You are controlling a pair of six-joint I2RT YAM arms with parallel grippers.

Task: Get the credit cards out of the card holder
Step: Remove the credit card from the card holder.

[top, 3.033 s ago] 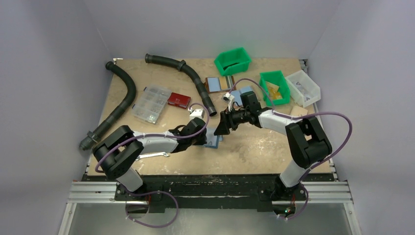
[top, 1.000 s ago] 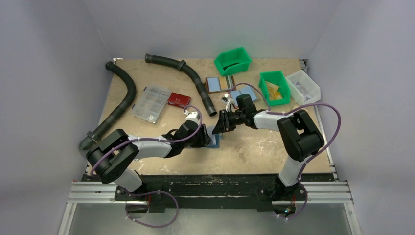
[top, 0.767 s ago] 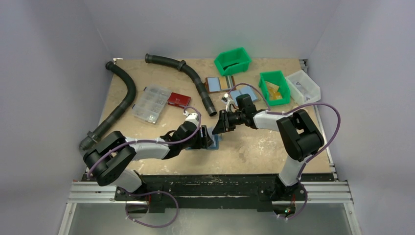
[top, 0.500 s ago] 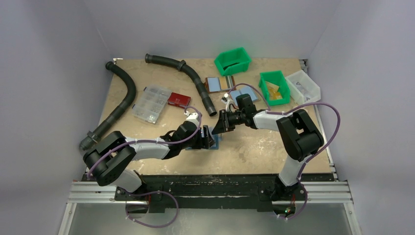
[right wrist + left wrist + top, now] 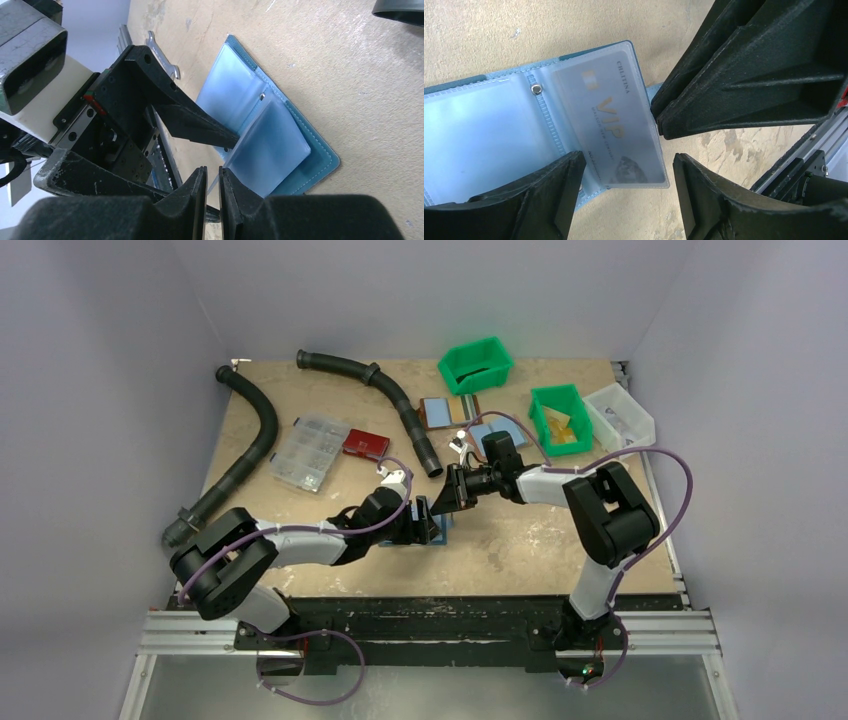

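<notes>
the card holder point(image 5: 489, 115) lies opened flat on the counter point(image 5: 549, 25), near the front middle, between the two hands. its outside rim is dark teal-blue with a stitched edge, and its inside is light blue, with frosted see-through pockets ribbed along the fold. a small metal snap stud point(image 5: 537, 89) sits at the top of the fold. one clear pocket leaf stands out to the side. inside it is a pale card point(image 5: 609, 120) with "vip" in gold letters and a small gold chip mark.

the left hand point(image 5: 626, 165) is wide open and holds nothing. one finger lies over the holder's lower edge, and the other is on the bare counter past the card's corner, so the leaf's end shows between them.

the right hand point(image 5: 210, 172) has its fingers drawn almost together, with only a thin slit left. their tips are touching the outer edge of the card leaf. i cannot tell whether that edge is pinched between them.
</notes>
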